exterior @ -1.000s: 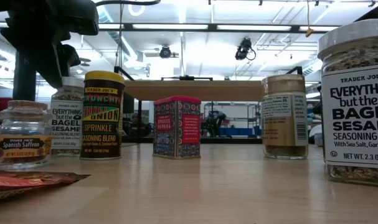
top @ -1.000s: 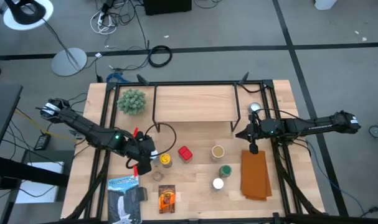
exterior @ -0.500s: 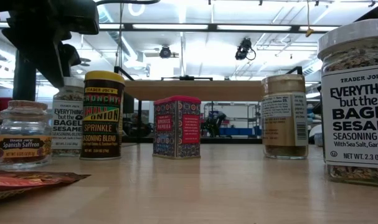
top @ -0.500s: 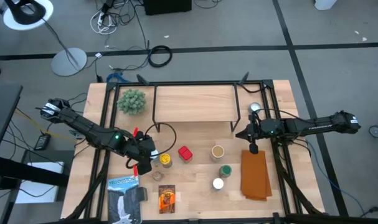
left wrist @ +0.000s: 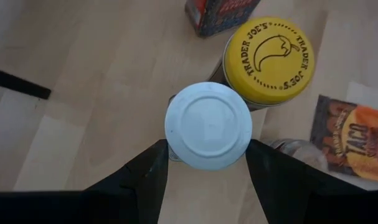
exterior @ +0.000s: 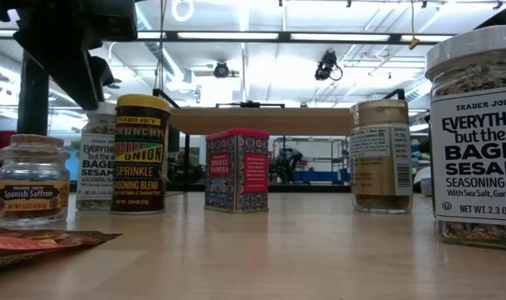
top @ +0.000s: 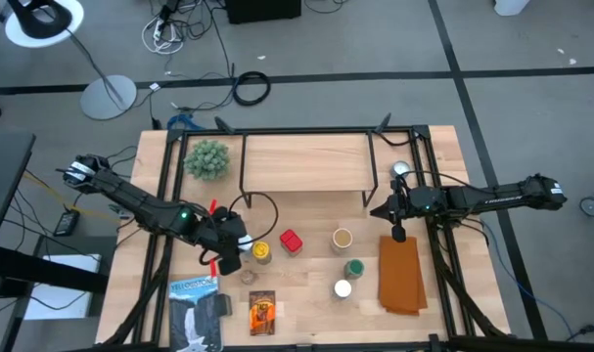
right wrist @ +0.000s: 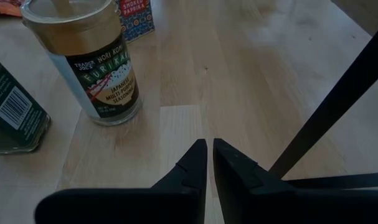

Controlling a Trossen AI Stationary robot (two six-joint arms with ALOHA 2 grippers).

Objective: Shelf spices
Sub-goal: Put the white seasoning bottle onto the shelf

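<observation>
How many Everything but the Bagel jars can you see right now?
2. The left gripper holds the first jar, beside the yellow-lidded onion jar. The second jar stands free near the table's front edge, next to the green-lidded jar. None seems hidden.

saffron jar (exterior: 29, 179): read "Spanish Saffron" | yellow lid (left wrist: 269, 60): "Trader Joe's" | bagel jar (exterior: 475, 137): "Everything but the Bagel Sesame" | tan-lid jar (right wrist: 92, 62): "Nori Komi Furikake" | packet (left wrist: 350, 138): "Taco"

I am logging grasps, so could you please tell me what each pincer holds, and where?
The left pincer grips the white-lidded jar by its sides, just under the lid. The right pincer is shut on nothing.
</observation>
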